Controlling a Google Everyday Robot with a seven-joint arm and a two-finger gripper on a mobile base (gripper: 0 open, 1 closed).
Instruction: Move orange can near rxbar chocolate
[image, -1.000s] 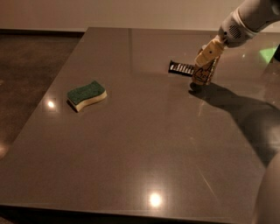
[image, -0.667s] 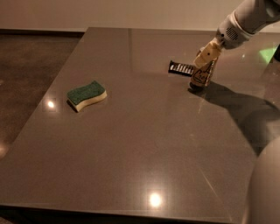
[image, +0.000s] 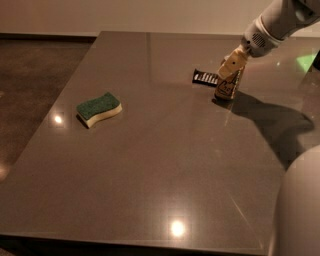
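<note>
Jaws opening at the can (image: 226, 89) top: the gripper (image: 231, 66) is letting go of it, upright on the desk (image: 165, 165), far right, just beside the rxbar (image: 205, 77). Barely shifted from a second ago.

The surface (image: 165, 165) is glossy grey-brown, dotted with pale glints of light. The sponge (image: 99, 109) is dark green on top and cream-yellow below. The bar (image: 205, 77) is black with white lettering. The can (image: 226, 89) looks orange-brown with dark markings. The gripper (image: 231, 64), at the can's top, is cream-tan, and the arm (image: 272, 25) is white.
</note>
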